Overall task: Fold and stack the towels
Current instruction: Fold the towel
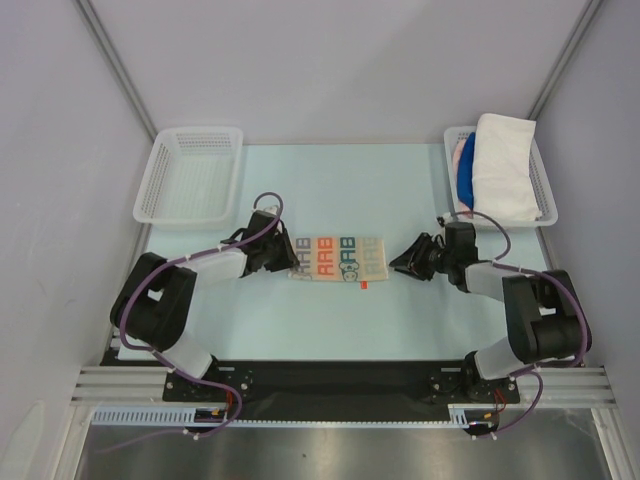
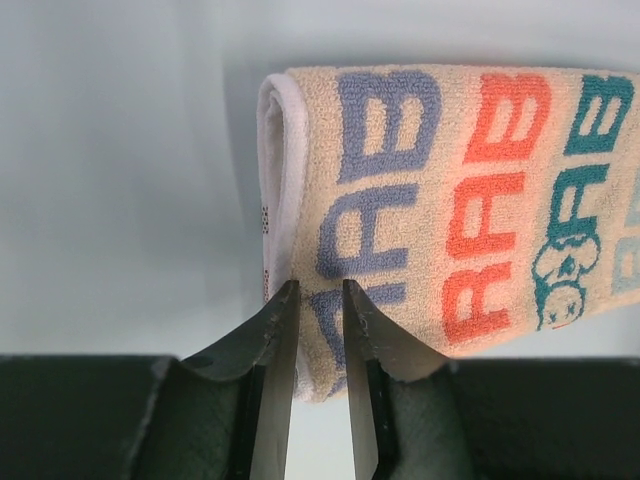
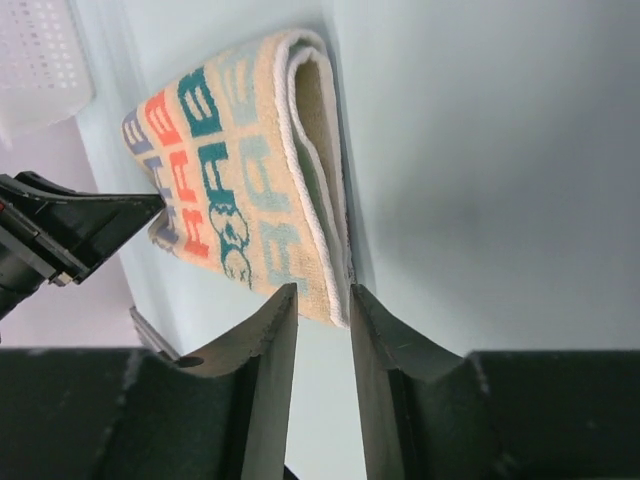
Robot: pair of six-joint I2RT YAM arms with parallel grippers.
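Pale table [image 1: 300,325], towel [image 1: 338,258] free at one end under open left gripper [image 2: 318,292], hold by right gripper [image 3: 322,295] unclear, risking unfolding if lifted lopsided.

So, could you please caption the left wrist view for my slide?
Left claw slightly open over a corner of the folded lettered towel.

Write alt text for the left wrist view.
Folded cream towel with blue, orange and teal letters lies on a pale table. At the bottom, the left gripper has its two dark fingers parted over the towel's near left corner.
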